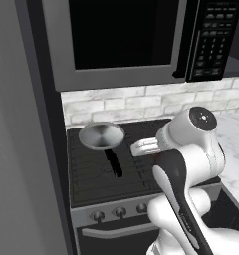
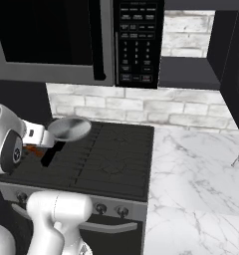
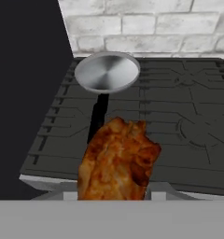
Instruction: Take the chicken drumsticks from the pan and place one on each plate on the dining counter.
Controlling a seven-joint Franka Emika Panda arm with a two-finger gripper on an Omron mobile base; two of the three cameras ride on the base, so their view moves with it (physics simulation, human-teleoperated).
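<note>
Closest to my hand camera I see a chicken drumstick (image 3: 117, 161), orange-brown, pinched in the gripper (image 3: 113, 193), whose fingers show on either side of the meat; the jaws are held wide apart by it. From the right base camera a sliver of the same orange-brown shows beside the arm's wrist, above the front left of the stove (image 2: 111, 159). Beyond the drumstick lies the black handle of the pan (image 3: 107, 71), running toward me over the dark grates. The pan itself sits on the rear left burner, its light-grey bowl looking bare inside. Past it rises the white brick backsplash (image 1: 141, 102), and above that hangs the microwave (image 1: 131, 40). To the stove's right stretches a white marble counter (image 2: 196, 184).
</note>
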